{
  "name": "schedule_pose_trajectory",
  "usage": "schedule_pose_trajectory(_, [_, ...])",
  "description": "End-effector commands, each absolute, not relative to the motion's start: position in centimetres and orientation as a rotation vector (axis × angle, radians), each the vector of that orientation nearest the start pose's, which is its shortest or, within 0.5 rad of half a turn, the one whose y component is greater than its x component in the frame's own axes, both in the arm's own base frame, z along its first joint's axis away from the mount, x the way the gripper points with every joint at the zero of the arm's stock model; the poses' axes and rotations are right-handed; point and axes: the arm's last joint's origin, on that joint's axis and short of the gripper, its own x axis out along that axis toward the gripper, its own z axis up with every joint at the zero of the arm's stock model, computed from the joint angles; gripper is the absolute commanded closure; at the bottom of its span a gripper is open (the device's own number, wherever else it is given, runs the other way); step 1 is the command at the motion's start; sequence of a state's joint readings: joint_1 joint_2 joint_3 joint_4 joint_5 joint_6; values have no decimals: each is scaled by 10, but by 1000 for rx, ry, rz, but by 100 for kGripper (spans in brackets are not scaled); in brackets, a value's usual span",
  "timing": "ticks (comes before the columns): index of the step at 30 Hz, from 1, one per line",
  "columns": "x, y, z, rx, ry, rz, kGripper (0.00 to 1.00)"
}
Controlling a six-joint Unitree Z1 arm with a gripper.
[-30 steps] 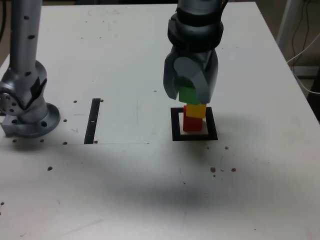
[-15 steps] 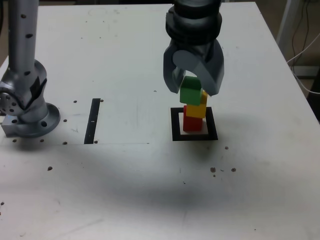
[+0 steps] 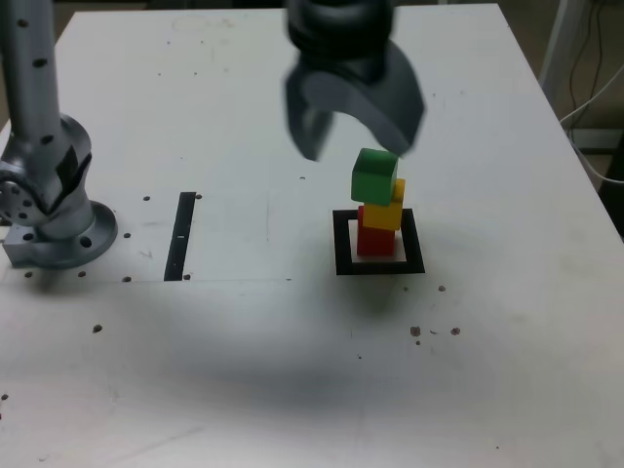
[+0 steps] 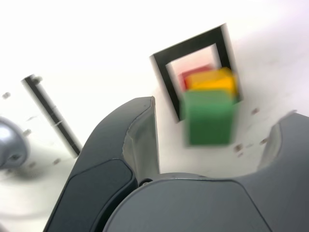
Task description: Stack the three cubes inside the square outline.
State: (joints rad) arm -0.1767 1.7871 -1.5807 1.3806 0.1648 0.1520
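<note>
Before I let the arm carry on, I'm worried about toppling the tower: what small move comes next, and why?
Probably ease the open gripper straight up, since the green block sits free atop the yellow one, slightly offset.

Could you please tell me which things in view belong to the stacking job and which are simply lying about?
Part of the job:
- green cube, on top
- yellow cube, in the middle
- red cube, at the bottom
- black square outline around the stack

Just lying about:
- thin straight black strip
- small dark specks on the tabletop
</note>
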Motion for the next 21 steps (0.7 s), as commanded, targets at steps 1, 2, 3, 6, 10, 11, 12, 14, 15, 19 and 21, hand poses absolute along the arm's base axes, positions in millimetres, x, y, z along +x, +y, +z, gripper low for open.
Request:
schedule_pose_trajectory(1, [277, -42, 354, 378, 1527, -134, 1])
schedule_pose_trajectory(2, [268, -42, 359, 374, 1518, -138, 1])
schedule_pose_trajectory(3, [256, -40, 365, 370, 1506, -142, 1])
schedule_pose_trajectory(6, [232, -38, 370, 363, 1498, -148, 1])
schedule_pose_trajectory(10, [205, -33, 358, 356, 1544, -151, 1])
schedule_pose_trajectory(11, [198, -32, 351, 355, 1560, -151, 1])
schedule_pose_trajectory(12, [192, -31, 345, 352, 1574, -151, 1])
schedule_pose_trajectory(14, [180, -29, 331, 344, 1595, -154, 1])
schedule_pose_trajectory(15, [175, -28, 325, 339, 1603, -155, 1])
schedule_pose_trajectory(19, [160, -26, 305, 319, 1621, -165, 1])
schedule_pose_trajectory(21, [156, -26, 297, 313, 1629, -166, 1])
